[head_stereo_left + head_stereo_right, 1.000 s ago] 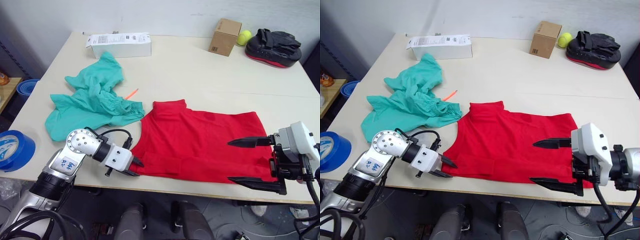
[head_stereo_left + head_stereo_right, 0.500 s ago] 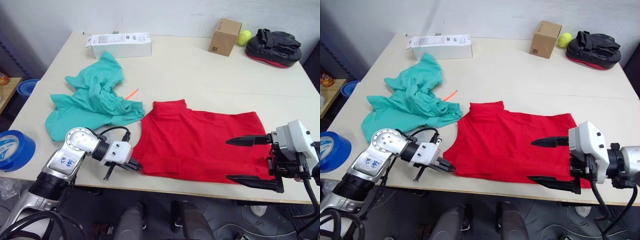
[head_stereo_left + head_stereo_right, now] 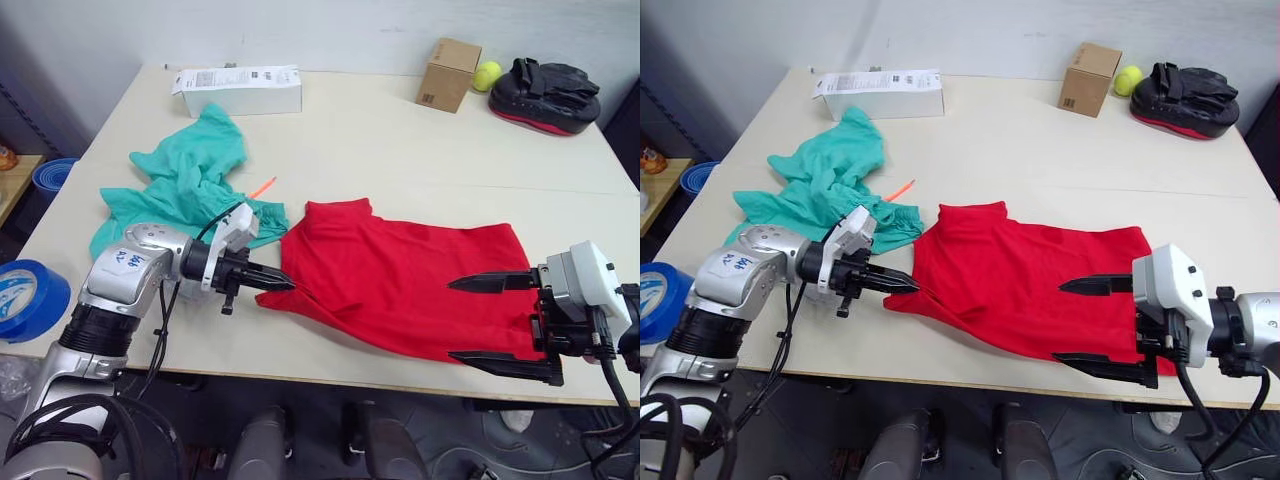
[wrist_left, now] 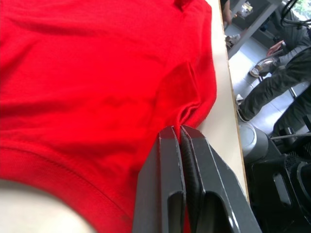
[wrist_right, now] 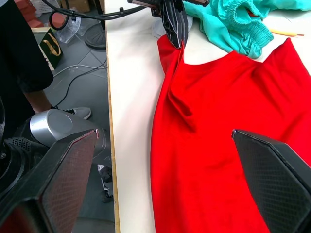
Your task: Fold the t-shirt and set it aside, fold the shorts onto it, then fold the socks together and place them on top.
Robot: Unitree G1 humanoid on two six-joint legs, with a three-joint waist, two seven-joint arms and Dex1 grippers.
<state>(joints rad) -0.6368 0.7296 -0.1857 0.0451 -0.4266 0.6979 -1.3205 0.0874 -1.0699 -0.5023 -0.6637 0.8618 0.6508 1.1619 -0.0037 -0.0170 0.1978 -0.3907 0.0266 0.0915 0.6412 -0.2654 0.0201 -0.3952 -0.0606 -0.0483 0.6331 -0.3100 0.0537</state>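
Left tool [image 3: 283, 287] is pinched closed on the left corner of the t-shirt [image 3: 410, 285], cloth bunched between the fingers and lifted slightly off the worktop [image 3: 400, 140]. Right tool [image 3: 485, 320] is spread wide at the shirt's right edge, fingers well above the cloth, gripping nothing.

T-shirt lies flat near the front edge of the worktop. Shorts [image 3: 185, 190] are crumpled just beside its left side, touching or nearly so; can't tell which.

Risks as I judge them:
- Left grip is on a thin bit of fabric, so it could slip out mid-fold.
- Only one side held: dragging it across will skew the shirt instead of folding it clean.
- Left arm sits over the shorts, so it could snag them and pull them along.
- Shirt's front hem is close to the worktop edge and could slide off.
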